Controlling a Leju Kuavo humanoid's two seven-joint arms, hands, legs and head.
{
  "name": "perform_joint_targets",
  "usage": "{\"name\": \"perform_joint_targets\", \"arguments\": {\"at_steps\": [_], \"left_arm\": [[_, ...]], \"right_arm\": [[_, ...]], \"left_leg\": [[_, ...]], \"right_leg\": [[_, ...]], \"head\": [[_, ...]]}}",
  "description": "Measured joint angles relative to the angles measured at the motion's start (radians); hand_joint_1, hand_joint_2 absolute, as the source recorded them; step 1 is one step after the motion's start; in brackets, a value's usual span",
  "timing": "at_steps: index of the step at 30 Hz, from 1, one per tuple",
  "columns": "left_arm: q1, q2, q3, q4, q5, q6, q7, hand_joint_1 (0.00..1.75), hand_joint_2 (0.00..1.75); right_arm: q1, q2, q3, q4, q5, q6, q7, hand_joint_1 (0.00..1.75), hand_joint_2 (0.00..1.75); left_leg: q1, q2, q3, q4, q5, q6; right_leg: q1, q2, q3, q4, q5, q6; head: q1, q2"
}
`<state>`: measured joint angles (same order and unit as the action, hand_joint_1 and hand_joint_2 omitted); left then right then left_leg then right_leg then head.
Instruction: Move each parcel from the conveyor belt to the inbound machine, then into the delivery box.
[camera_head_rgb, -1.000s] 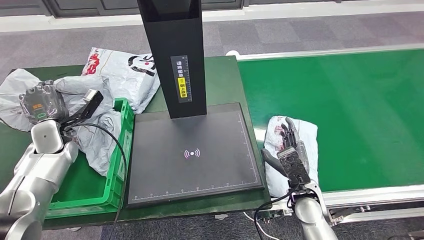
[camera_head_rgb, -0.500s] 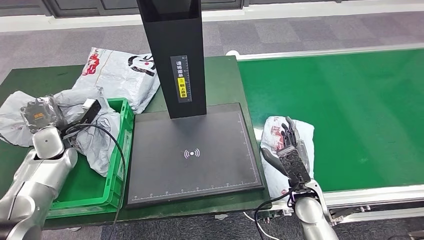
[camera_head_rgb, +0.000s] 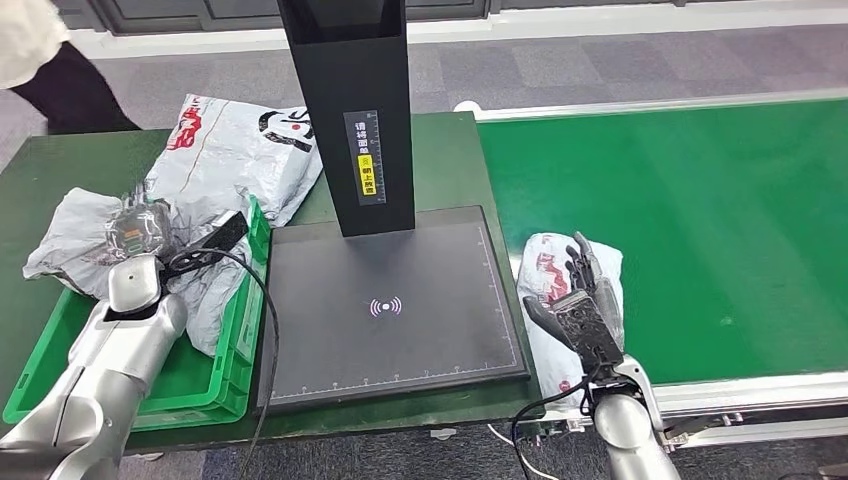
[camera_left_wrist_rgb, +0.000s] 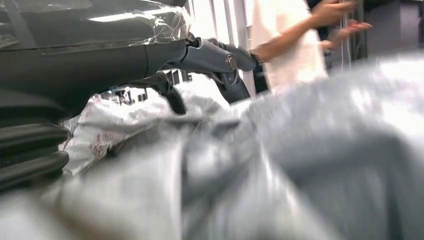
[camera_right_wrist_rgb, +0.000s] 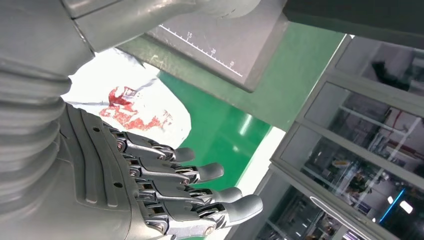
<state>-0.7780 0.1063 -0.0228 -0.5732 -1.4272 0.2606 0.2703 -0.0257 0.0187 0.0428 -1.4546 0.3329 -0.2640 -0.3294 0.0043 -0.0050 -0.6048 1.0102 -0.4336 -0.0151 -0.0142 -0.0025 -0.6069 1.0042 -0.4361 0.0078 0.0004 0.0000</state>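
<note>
Parcel (camera_head_rgb: 560, 290) is lying under the spread right hand (camera_head_rgb: 580, 300); left hand (camera_head_rgb: 135, 228) is letting go of a grey bag (camera_head_rgb: 75, 235).

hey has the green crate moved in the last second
No. In the head view the green crate is still beside the black scanner pad: more of its bare floor and far corner now show, because the left arm has moved.
</note>
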Motion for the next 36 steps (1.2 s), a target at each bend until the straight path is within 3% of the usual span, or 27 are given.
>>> {"name": "perform_joint_targets", "arguments": {"at_steps": [8, 14, 24, 27, 30, 32, 36], "left_arm": [[0.017, -0.030, 0.014, -0.124, 0.207, 0.267, -0.166, 0.00, 1.75], [0.022, -0.035, 0.020, -0.176, 0.247, 0.295, -0.193, 0.00, 1.75], [0.028, -0.030, 0.020, -0.217, 0.399, 0.426, -0.314, 0.00, 1.75], [0.041, -0.041, 0.020, -0.237, 0.565, 0.353, -0.420, 0.00, 1.75], [0.077, -0.073, 0.014, -0.283, 0.854, 0.141, -0.578, 0.00, 1.75], [0.110, -0.102, -0.004, -0.312, 0.998, 0.050, -0.654, 0.00, 1.75], [0.154, -0.150, -0.062, -0.348, 1.113, 0.021, -0.721, 0.00, 1.75]], "right_arm": [[0.011, 0.002, -0.004, -0.022, 0.000, 0.002, 0.001, 0.00, 1.75], [0.023, 0.002, -0.004, -0.029, -0.001, 0.001, -0.003, 0.00, 1.75], [0.035, 0.002, -0.004, -0.030, -0.024, -0.019, -0.027, 0.00, 1.75], [0.039, 0.002, -0.004, -0.030, -0.018, -0.036, -0.028, 0.00, 1.75], [0.040, 0.002, -0.016, -0.029, 0.018, -0.076, -0.022, 0.00, 1.75], [0.037, -0.001, -0.032, -0.025, 0.065, -0.116, -0.009, 0.00, 1.75], [0.028, -0.010, -0.061, -0.003, 0.133, -0.175, 0.012, 0.00, 1.75]], "left_leg": [[0.000, 0.001, 0.000, 0.000, 0.000, 0.000], [0.000, 0.001, 0.000, 0.000, 0.000, 0.000], [0.000, 0.002, 0.000, 0.000, 0.000, 0.000], [0.000, 0.002, 0.000, 0.000, 0.000, 0.000], [0.000, 0.001, 0.000, 0.000, -0.001, 0.000], [-0.001, 0.001, 0.000, 0.000, -0.001, 0.000], [-0.001, 0.001, -0.001, 0.000, -0.001, 0.001]], "right_leg": [[0.000, 0.002, -0.001, 0.000, 0.000, 0.000], [0.000, 0.002, -0.001, 0.000, 0.000, 0.000], [0.000, 0.002, -0.001, 0.000, 0.000, 0.000], [0.000, 0.002, -0.001, 0.000, 0.000, 0.000], [0.000, 0.002, -0.001, 0.000, 0.000, 0.000], [-0.001, 0.001, -0.001, 0.000, 0.000, 0.000], [-0.001, 0.001, -0.001, -0.001, 0.000, 0.000]], "head": [[0.000, 0.000], [0.000, 0.000], [0.000, 0.000], [0.000, 0.000], [0.000, 0.000], [0.000, 0.000], [0.000, 0.000]]}}
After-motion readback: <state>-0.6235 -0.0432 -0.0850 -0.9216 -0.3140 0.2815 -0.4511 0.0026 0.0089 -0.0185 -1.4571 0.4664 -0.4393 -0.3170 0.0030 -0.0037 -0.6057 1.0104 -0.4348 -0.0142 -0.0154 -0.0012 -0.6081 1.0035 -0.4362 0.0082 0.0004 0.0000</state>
